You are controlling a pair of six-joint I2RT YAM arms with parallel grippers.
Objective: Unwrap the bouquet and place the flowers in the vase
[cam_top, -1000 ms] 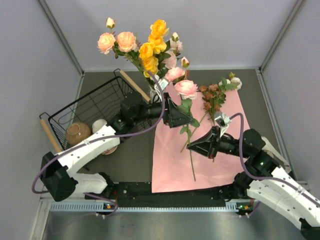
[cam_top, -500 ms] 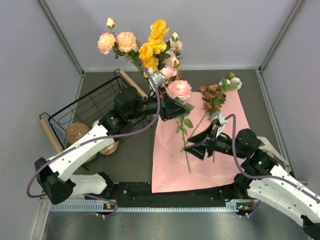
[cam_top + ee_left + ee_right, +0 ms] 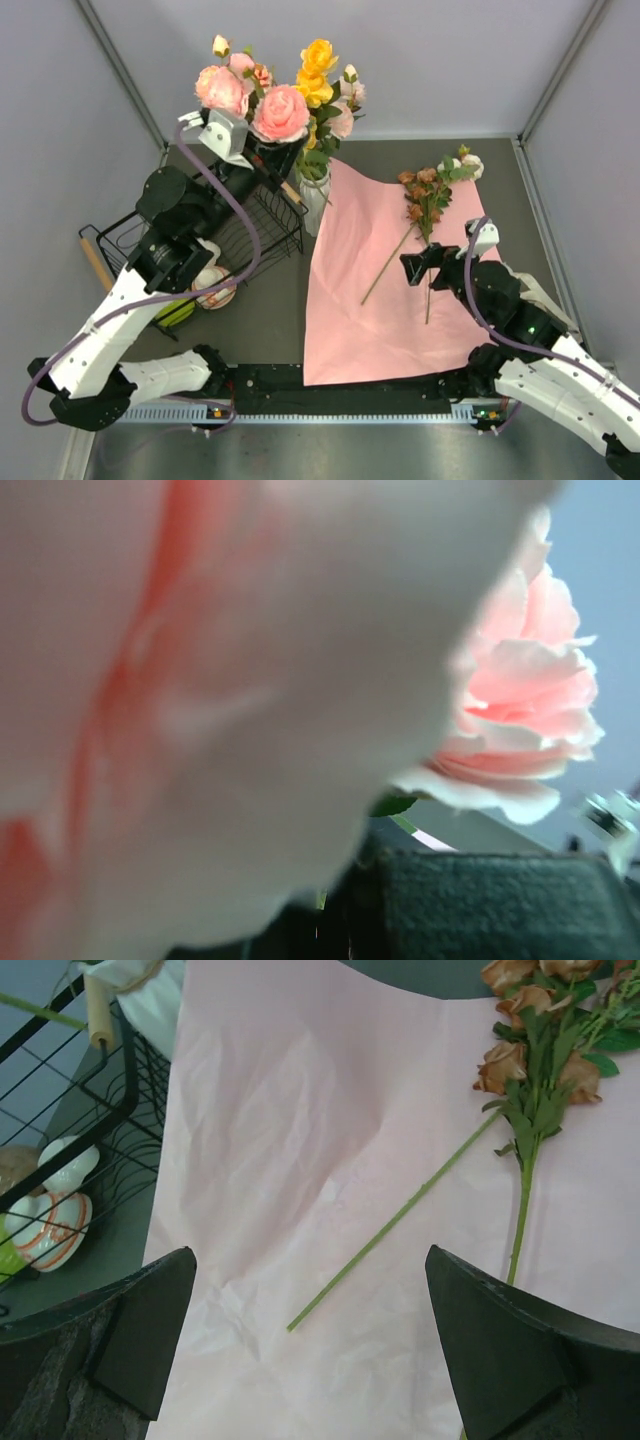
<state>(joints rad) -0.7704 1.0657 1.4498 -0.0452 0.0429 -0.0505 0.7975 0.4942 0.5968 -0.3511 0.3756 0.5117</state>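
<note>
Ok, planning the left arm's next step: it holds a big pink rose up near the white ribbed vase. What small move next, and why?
Probably shift the left gripper right, toward the white ribbed vase: the pink rose it grips hangs left of the vase's mouth, over the black wire basket.

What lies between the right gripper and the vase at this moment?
In the top view, only the flattened pink paper and a long green stem lying across it separate the open right gripper from the vase.
</note>
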